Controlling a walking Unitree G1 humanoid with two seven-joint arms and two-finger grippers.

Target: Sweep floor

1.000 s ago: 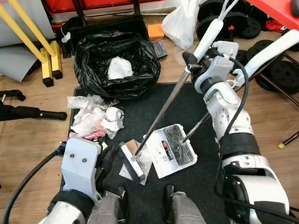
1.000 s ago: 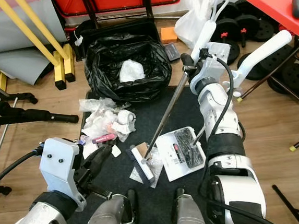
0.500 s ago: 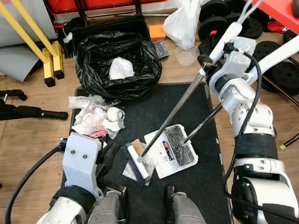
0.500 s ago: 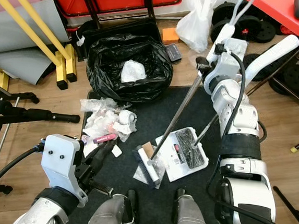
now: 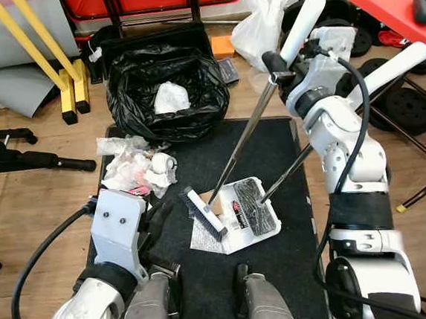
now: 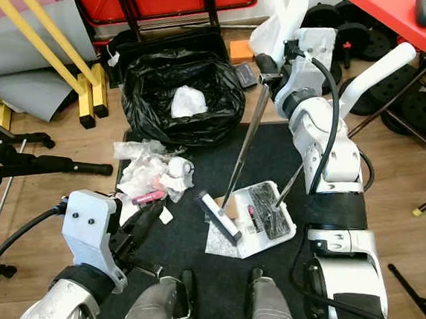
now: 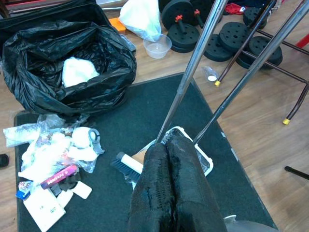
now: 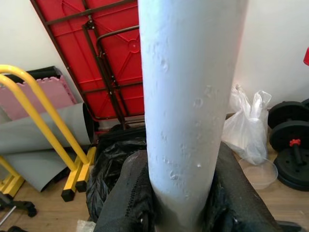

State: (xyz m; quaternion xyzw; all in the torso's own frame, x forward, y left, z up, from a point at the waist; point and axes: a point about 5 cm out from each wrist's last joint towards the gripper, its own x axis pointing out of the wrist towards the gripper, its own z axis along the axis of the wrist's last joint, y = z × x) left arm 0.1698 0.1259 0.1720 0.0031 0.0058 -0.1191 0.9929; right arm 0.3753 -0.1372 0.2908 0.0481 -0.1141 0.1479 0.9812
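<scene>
On the dark mat (image 5: 263, 268), from left: a litter pile (image 5: 134, 169) of wrappers whose printing is too small to read; the left gripper (image 7: 171, 193), low by the robot's legs, fingers pressed together on nothing; the broom (image 5: 203, 213) head touching the white dustpan (image 5: 249, 215), whose red label is illegible; the right gripper (image 8: 181, 203) clamped around the broom's white grip, upper end cut off.

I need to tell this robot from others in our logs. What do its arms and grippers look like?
Both arms are silver with black joint bands. A black cable loops along the right arm; another trails from the left arm, whose wrist carries a pale grey block with two dark screws. Each gripper has two long black textured fingers.
</scene>
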